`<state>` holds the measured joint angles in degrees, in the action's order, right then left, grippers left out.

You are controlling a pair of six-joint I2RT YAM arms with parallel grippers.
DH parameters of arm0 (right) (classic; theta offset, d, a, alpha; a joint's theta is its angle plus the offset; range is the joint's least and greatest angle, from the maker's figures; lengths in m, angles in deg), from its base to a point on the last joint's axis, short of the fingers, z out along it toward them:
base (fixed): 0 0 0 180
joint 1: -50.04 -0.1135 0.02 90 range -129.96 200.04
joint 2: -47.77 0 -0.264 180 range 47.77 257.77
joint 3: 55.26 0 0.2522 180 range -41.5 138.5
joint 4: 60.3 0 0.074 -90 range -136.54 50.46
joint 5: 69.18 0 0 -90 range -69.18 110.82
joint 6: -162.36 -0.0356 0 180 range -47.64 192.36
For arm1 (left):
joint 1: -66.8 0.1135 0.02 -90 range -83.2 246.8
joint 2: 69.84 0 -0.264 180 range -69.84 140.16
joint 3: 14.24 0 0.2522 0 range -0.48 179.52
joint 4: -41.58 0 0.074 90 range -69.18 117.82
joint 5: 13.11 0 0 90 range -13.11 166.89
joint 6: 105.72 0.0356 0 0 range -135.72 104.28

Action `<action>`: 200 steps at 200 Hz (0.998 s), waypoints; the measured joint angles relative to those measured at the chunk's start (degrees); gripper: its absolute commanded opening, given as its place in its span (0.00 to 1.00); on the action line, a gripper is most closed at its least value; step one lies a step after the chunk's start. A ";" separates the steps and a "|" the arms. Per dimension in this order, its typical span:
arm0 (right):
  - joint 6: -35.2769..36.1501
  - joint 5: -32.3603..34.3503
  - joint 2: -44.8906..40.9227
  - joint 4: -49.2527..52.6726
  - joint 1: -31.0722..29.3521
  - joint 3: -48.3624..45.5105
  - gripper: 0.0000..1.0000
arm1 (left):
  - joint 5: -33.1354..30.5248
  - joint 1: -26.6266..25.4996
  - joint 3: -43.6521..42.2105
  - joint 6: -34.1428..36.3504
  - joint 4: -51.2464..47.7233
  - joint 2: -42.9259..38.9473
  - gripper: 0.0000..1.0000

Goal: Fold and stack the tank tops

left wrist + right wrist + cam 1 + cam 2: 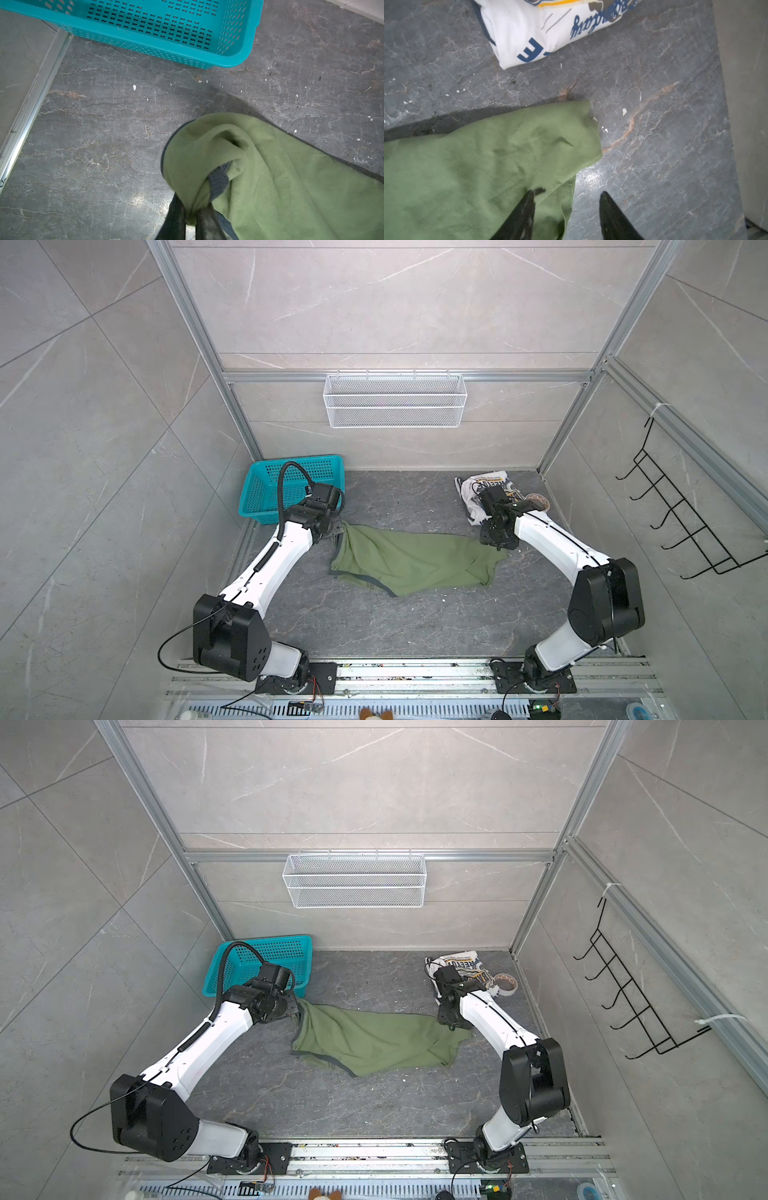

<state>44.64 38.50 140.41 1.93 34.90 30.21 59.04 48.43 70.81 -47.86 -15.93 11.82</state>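
Note:
The olive green tank top (415, 562) (374, 1042) lies crumpled across the middle of the dark table in both top views. Its left end, with grey trim, is lifted and pinched in my left gripper (337, 533) (192, 209), which is shut on it. My right gripper (498, 545) (568, 193) hangs open over the shirt's right corner (529, 145). One of its fingers is over the cloth and the other is over bare table. The white tank top (478, 493) (529, 35) lies folded at the back right, partly hidden by the right wrist in both top views.
A teal plastic basket (266, 489) (236, 60) stands at the back left, just behind my left wrist. A roll of tape (506, 982) lies beside the white shirt. A white wire basket (395, 402) hangs on the back wall, and a black hook rack (685, 514) on the right wall.

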 measured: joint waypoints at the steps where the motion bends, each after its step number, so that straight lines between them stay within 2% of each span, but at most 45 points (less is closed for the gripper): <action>1: 0.00 0.00 -0.04 -0.04 0.00 -0.04 0.54 | 0.00 0.00 0.00 0.00 0.00 0.00 0.27; 8: 0.02 -0.11 -0.50 -0.59 0.00 -0.44 0.55 | -0.11 -0.02 0.00 0.04 -0.02 -0.07 0.43; 13: 0.04 -0.17 -0.98 -1.07 0.00 -0.92 0.55 | -0.20 -0.02 0.00 -0.07 -0.04 -0.09 0.51; 33: -0.02 -0.42 -3.61 -2.01 0.00 -3.58 0.54 | -1.97 -0.87 0.00 -0.72 -0.59 -0.13 0.64; 44: -0.28 -0.57 -5.16 -2.05 0.11 -5.07 0.54 | -4.94 -2.93 -0.09 -0.90 -1.33 -0.59 0.70; 72: -1.64 -1.70 -8.48 -3.52 2.16 -9.01 0.54 | -10.93 -15.10 -0.15 -0.26 -2.14 -3.48 0.72; 92: -2.78 -2.89 -10.10 -4.46 4.57 -10.99 0.54 | -9.86 -23.63 -0.15 2.47 -1.57 -4.22 0.71; 104: -3.28 -3.52 -10.43 -4.87 5.53 -11.30 0.54 | -6.95 -27.39 -0.15 3.89 -1.03 -3.15 0.69; 153: -4.46 -5.20 -10.71 -7.15 6.58 -11.76 0.54 | 6.21 -35.85 -5.22 7.02 1.92 6.86 0.65; 200: -5.35 -7.45 -10.60 -8.48 7.04 -13.00 0.57 | 7.85 -42.45 -4.98 8.59 1.44 14.56 0.76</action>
<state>39.28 31.04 129.81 -6.55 41.94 17.20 66.89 5.98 65.82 -39.27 -14.48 26.38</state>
